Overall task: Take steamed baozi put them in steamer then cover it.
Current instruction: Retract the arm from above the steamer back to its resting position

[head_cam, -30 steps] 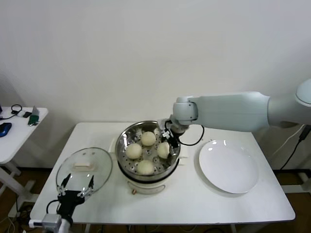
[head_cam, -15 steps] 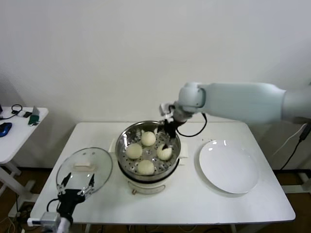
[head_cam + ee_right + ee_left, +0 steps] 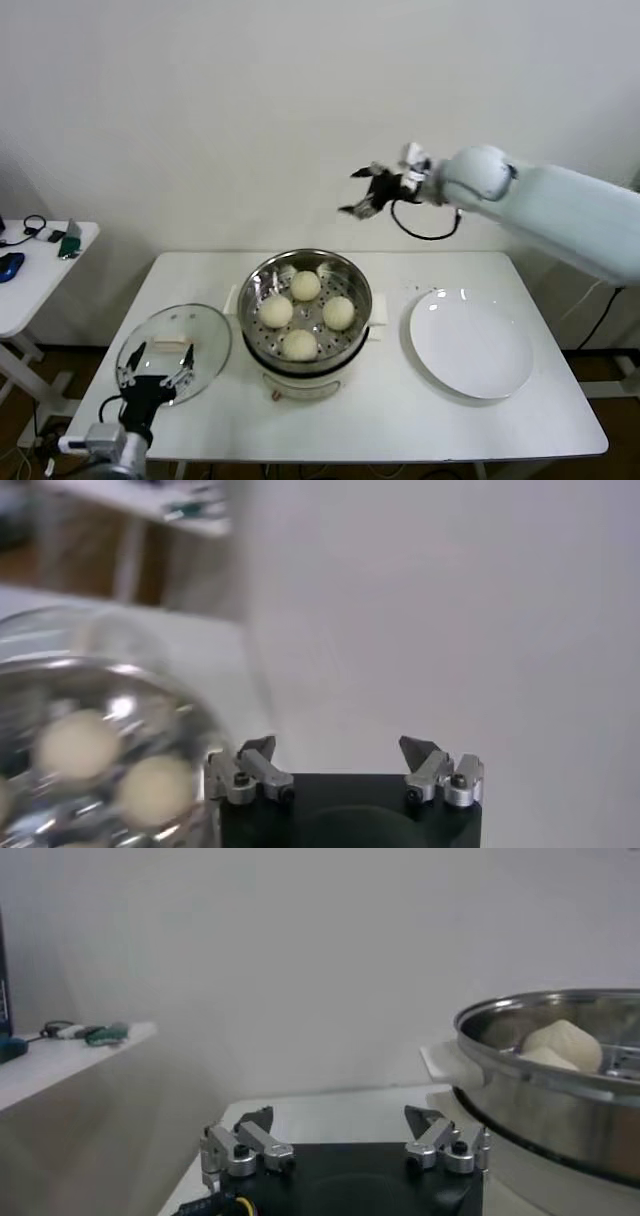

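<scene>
I saw four smooth cream-white baozi sitting apart, possibly touching, in the shiny steel steamer; right gripper and left gripper gaped empty.

Four steamed baozi lie in one steamer, below the right tool. One cover lies just ahead of the left tool. One white plate sits on the main surface. Two tools show, and two surfaces, counting the small side surface.
</scene>
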Controlling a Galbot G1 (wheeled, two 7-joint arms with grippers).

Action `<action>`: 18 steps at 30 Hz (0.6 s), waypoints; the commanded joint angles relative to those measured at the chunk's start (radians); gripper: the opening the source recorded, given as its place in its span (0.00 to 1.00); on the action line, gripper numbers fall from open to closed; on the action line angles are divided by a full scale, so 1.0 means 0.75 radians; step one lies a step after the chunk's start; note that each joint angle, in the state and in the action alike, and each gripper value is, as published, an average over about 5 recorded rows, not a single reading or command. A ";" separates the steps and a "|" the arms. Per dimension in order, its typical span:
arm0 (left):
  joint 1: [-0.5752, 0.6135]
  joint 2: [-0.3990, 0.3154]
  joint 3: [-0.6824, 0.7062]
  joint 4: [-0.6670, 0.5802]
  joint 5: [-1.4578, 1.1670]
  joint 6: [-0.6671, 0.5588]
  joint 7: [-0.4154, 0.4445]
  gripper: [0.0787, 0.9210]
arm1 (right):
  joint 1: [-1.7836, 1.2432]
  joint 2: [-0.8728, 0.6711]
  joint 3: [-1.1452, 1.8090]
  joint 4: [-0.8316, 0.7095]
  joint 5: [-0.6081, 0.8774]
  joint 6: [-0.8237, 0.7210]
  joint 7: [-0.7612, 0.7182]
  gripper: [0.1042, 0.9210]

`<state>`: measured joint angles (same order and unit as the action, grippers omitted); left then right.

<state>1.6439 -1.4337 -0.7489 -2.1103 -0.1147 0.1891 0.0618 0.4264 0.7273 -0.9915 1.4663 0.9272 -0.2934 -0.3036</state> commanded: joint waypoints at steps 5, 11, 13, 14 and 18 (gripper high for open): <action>-0.070 0.052 0.014 0.081 0.052 -0.070 -0.029 0.88 | -1.902 -0.320 1.964 0.324 -0.141 0.131 0.344 0.88; -0.079 0.087 0.013 0.110 0.193 -0.120 -0.035 0.88 | -2.486 -0.038 2.427 0.402 -0.205 0.341 0.239 0.88; -0.081 0.109 0.011 0.119 0.271 -0.155 -0.043 0.88 | -2.599 0.056 2.482 0.400 -0.238 0.431 0.208 0.88; -0.081 0.124 0.009 0.122 0.321 -0.172 -0.050 0.88 | -2.642 0.101 2.496 0.398 -0.263 0.470 0.197 0.88; -0.079 0.199 -0.006 0.147 0.629 -0.243 -0.128 0.88 | -2.739 0.253 2.494 0.396 -0.363 0.577 0.181 0.88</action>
<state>1.5916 -1.3593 -0.7465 -2.0285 0.0304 0.0970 0.0244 -0.8179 0.6921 0.2562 1.6917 0.7853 -0.0834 -0.1511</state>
